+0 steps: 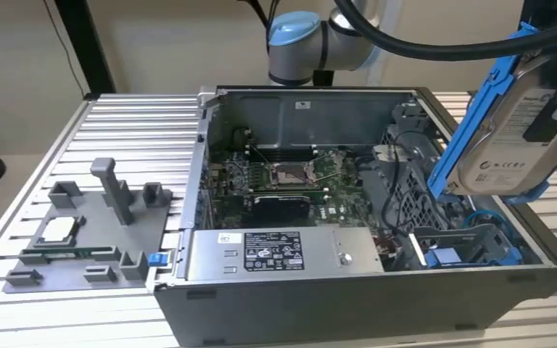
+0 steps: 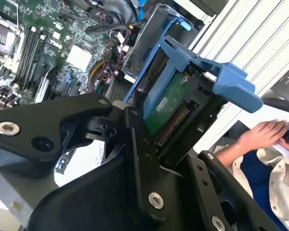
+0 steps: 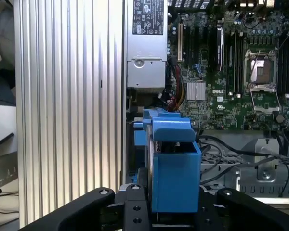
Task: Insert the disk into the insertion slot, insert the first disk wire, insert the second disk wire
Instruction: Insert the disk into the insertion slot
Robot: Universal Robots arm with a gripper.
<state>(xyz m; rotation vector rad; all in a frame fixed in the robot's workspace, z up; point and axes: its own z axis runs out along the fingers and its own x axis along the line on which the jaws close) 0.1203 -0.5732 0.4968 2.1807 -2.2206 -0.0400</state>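
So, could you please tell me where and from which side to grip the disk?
Probably across the flat faces of the disk at its raised end, from above, as the end effector holds it: they are broad and parallel, and the blue frame along its edges is left free.

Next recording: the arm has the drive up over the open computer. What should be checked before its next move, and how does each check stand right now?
1. Grip: ok. The gripper has its fingers shut on the silver-grey metal hard drive in its bright blue plastic frame.
2. Clearance: ok. The drive hangs above the open grey metal computer case, touching nothing.
3. Alignment: not ok. The drive is upright but well above the grey metal bay with bright blue plastic parts.
4. Bay free: cannot tell. The drive hides part of it.
5. Black wires beside the bay: cannot tell whether they cross its opening.
6. Person's hands: ok, apart from the case.
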